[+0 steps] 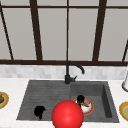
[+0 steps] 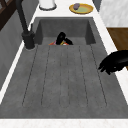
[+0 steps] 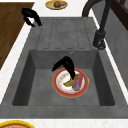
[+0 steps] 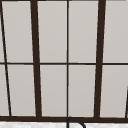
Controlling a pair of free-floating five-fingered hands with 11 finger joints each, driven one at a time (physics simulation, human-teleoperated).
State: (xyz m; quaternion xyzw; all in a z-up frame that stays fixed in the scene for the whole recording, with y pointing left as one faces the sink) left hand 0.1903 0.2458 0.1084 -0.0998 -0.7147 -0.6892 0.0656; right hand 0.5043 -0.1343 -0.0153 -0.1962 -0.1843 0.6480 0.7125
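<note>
My right hand (image 1: 80, 99) is down in the sink basin (image 1: 106, 100) over a white plate with an orange-red rim (image 1: 89, 110). In the right side view its fingers (image 3: 70, 70) reach straight down to a yellow-brown piece of food (image 3: 68, 82) on the plate (image 3: 60, 90), thumb spread to the side. A pink and blue block (image 3: 77, 81) lies next to that food. My left hand (image 1: 39, 111) hangs idle over the front edge of the ribbed drainboard (image 1: 37, 96), fingers loosely bent, holding nothing. The left side view shows this hand (image 2: 115, 62) and the right hand (image 2: 61, 38).
A black tap (image 1: 68, 72) stands behind the sink. A large red ball (image 1: 67, 114) sits at the bottom centre of the front view. Yellow plates with food rest on the left counter (image 1: 2, 99) and right counter (image 1: 123, 110). A white vessel (image 1: 125, 83) stands at far right.
</note>
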